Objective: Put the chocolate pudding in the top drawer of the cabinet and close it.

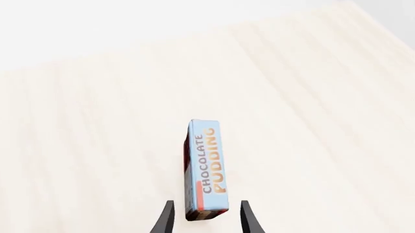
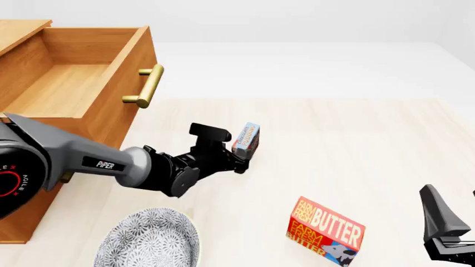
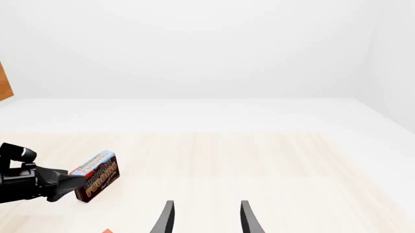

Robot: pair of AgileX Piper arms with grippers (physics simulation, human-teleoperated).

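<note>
Clearly left gripper point(image 2: 241, 157) is open at the chocolate pudding point(image 2: 246, 138), not yet gripping it; box still on the table. Right gripper point(image 3: 206, 218) is sitting spread, holding nothing, mostly cropped. Top drawer point(image 2: 78, 83) is gaping.

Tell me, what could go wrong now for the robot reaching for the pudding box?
The left gripper is open near the lower end of the chocolate pudding, not holding it yet; gripped only there, the box could tilt or slip out on the way. The top drawer is open, but its front wall and brass handle stand between the box and the inside; carried too low, the box might bump them.
</note>
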